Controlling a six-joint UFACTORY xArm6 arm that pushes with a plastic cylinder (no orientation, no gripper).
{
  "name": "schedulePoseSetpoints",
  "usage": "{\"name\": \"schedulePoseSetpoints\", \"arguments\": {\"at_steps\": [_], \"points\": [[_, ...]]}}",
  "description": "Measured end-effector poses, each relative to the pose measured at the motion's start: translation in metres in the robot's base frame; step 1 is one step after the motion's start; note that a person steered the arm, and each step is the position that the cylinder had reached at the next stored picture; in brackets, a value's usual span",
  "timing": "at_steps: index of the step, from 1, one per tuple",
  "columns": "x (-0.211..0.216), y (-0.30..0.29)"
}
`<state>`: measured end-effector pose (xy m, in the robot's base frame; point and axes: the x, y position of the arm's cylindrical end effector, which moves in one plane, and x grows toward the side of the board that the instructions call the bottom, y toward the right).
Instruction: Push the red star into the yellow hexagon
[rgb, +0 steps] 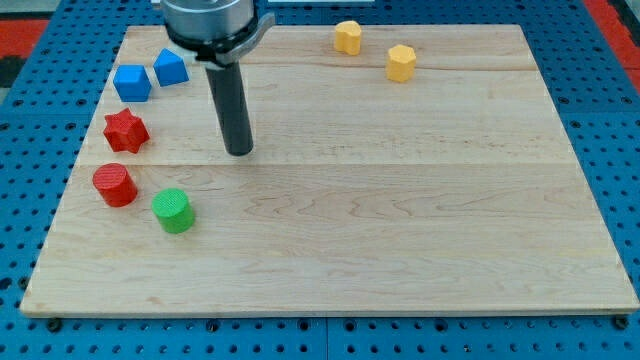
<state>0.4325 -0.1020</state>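
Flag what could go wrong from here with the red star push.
1. My tip stands on the view's right of the red star, the goal side; pushing now would likely drive it away from the yellow hexagon.
2. Two blue blocks and the red cylinder sit close; circling behind may knock them.

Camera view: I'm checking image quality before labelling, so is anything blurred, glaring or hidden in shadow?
Camera view: lighting is even and soft, with no strong glare on the wooden board; the red star and yellow hexagon look sharp; my tip casts only a faint shadow; the arm's upper part is cropped at the view's top.
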Motion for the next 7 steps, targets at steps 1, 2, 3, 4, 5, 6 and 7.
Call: {"name": "schedulePoseSetpoints", "arguments": {"at_steps": [1,2,3,4,5,6,7], "points": [[0.006,-0.038],[-0.003,-0.100],[-0.002,-0.157],[-0.010,-0.187],[-0.025,-0.199],[-0.031,-0.165],[-0.033,-0.075]]}}
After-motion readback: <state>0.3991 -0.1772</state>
